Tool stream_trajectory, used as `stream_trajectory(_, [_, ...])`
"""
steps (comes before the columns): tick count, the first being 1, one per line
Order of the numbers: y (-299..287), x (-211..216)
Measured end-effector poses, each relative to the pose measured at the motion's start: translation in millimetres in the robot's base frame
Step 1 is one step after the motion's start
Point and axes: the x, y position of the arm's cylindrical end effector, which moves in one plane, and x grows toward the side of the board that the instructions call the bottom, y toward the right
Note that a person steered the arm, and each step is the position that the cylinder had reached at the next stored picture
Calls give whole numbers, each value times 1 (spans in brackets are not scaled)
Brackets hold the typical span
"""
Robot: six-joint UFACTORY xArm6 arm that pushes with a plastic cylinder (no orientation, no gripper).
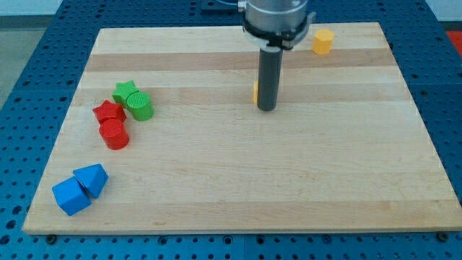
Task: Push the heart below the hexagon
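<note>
A yellow hexagon block [323, 41] sits near the view's top right of the wooden board [238, 195]. A second yellow block [256, 91] shows only as a thin sliver at the left side of the dark rod, so its shape cannot be made out. My tip [267, 108] rests on the board just right of and slightly below that sliver, touching or nearly touching it. The tip is well to the left of and below the hexagon.
At the view's left are a green star [125, 92], a green cylinder [139, 106], a red star [108, 112] and a red cylinder [115, 134]. Two blue blocks [91, 178] [71, 196] lie at the bottom left.
</note>
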Motion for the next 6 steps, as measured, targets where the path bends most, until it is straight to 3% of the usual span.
stream_trajectory(1, [-44, -13])
stream_trajectory(2, [-4, -41])
stream_trajectory(3, [27, -28])
stream_trajectory(4, [12, 0])
stream_trajectory(6, [85, -77])
